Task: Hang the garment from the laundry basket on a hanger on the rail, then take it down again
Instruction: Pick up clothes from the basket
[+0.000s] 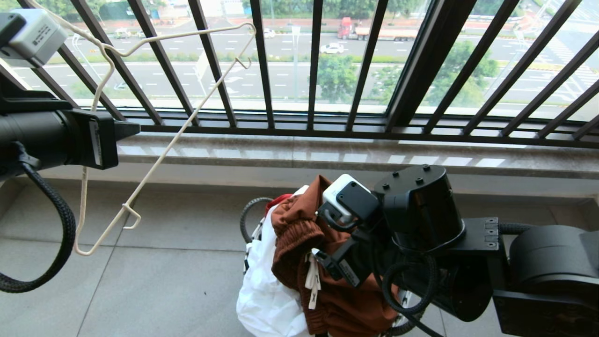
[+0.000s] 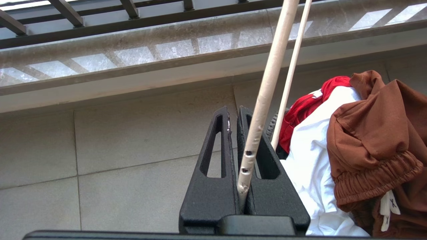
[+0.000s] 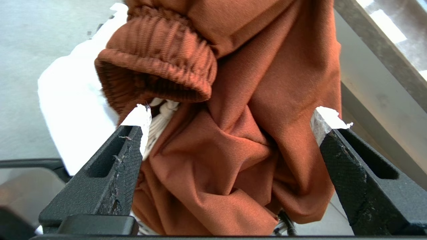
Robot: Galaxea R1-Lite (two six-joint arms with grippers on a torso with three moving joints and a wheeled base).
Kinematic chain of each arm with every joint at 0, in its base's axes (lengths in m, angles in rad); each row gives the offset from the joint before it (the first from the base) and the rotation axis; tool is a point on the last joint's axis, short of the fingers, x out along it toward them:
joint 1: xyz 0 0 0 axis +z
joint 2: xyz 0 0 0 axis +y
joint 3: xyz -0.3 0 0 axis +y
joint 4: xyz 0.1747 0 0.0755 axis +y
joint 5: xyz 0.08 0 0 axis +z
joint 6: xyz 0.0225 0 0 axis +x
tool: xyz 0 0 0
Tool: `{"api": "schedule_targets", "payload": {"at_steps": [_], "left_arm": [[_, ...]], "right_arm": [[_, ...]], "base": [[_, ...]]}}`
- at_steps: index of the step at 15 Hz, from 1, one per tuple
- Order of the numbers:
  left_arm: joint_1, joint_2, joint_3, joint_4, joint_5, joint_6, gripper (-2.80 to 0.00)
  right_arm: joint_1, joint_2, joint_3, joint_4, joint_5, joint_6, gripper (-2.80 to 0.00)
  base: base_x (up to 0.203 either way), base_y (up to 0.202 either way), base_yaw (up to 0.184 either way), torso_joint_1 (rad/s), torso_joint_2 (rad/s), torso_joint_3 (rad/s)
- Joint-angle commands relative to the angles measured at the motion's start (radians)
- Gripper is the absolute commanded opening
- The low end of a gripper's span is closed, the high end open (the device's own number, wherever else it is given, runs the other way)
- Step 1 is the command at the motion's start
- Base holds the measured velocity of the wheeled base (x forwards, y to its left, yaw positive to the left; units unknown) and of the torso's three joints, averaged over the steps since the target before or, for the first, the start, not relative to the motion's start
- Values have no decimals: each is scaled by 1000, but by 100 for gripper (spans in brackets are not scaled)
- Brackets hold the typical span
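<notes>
Grey tiled floor (image 1: 164, 281), stone ledge (image 1: 327, 154), black railing (image 1: 313, 70), seemingly daylight

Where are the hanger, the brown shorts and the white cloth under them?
hanger (image 1: 187, 124), head view, on its long straight bottom wire.
brown shorts (image 3: 233, 160), right wrist view, on the bunched cloth below the waistband.
white cloth (image 1: 266, 290), head view, on the part hanging down beside the shorts.

Matt, finely woven rust-brown cloth is being shown by the garment (image 3: 233, 160), its waistband (image 3: 160, 66) thickly ribbed. Beside the garment, smooth white fabric (image 1: 266, 299) is being seen. Chipped cream coating is being displayed along the thin wire hanger (image 2: 263, 100). Rough, pebbled black plastic is being presented by the right gripper's fingers (image 3: 113, 173). Behind the garment, a polished, glossy stone ledge (image 1: 327, 154) is catching light above matt grey floor tiles (image 1: 164, 281).
</notes>
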Motion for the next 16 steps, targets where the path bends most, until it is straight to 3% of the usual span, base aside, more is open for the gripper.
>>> {"api": "schedule_targets", "payload": {"at_steps": [1, 6, 12, 16], "left_arm": [[0, -3, 0, 0, 1, 0, -280], [0, -3, 0, 0, 1, 0, -280], [0, -5, 0, 0, 1, 0, -280], [0, -6, 0, 0, 1, 0, -280]], "right_arm": [[7, 71, 21, -82, -31, -7, 0], [7, 115, 24, -165, -60, -56, 0], [7, 202, 30, -402, -110, -142, 0], [7, 207, 18, -469, -126, -152, 0]], "base": [[0, 0, 0, 0, 0, 0], [0, 0, 0, 0, 0, 0], [0, 0, 0, 0, 0, 0], [0, 0, 0, 0, 0, 0]]}}
